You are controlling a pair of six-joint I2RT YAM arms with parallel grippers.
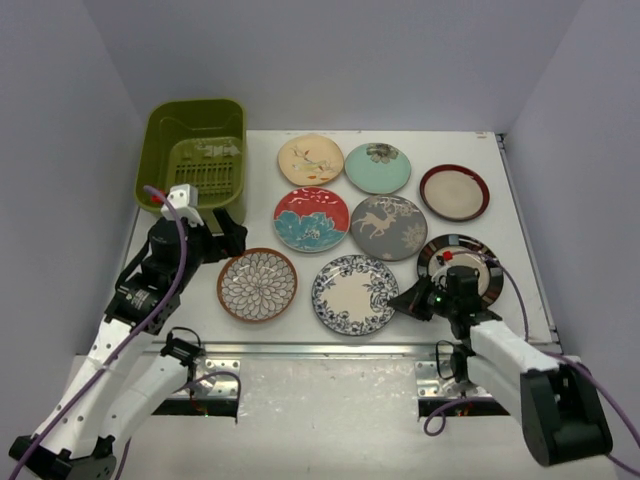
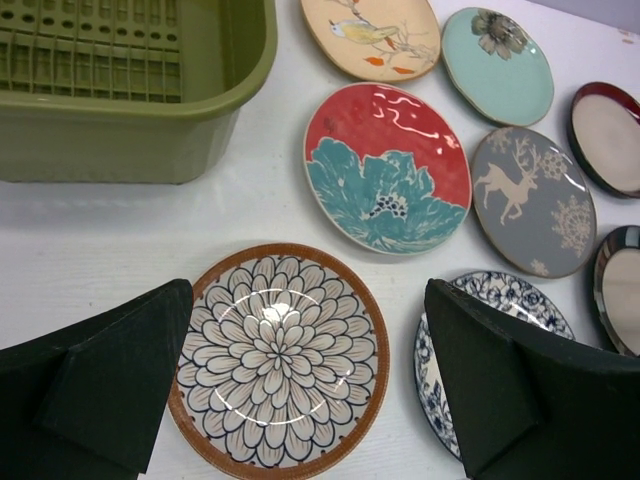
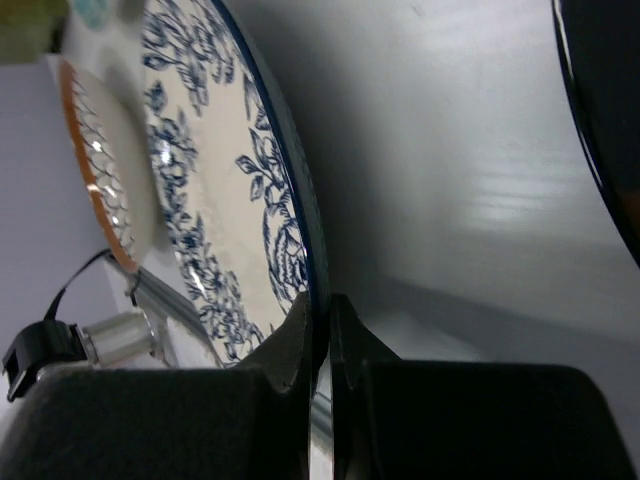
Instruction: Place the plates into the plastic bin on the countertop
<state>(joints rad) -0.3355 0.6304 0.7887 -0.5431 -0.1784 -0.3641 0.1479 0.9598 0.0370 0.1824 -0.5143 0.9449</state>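
Plate with blue leaf pattern (image 3: 230, 200) is the one that is handled. The right end effector (image 3: 320, 310) is closed on its rim, with one finger on the patterned face and the other on the underside. From above I cannot tell if the plate is lifted from the white counter (image 1: 525, 300) or rests on it. Under the wrist behind this end effector lies a dark plate with striped rim (image 1: 462, 243), partly covered by the arm.

The left end effector (image 2: 307, 300) hovers with its fingers spread wide and holds nothing. Straight below it, between the two fingers in the wrist view, lies a petal-pattern plate with brown rim (image 2: 278, 360). This one is just beside the blue leaf plate, on the side away from the right end effector.

A little farther, ahead of the left end effector and to its right, lies a red plate with a teal flower (image 2: 387, 165). Next to it, ahead of the right end effector, is a grey plate with a white deer (image 2: 533, 200).

Beyond these two comes the far row: a cream plate with a bird (image 2: 370, 35), a mint plate with a dark flower (image 2: 497, 65) and a beige plate with dark red rim (image 2: 607, 135). The three are close together.

The olive-green plastic bin (image 2: 120, 145) stands at the far left corner of the counter, ahead of the left end effector and to its left, near it. Its slotted base is visible.
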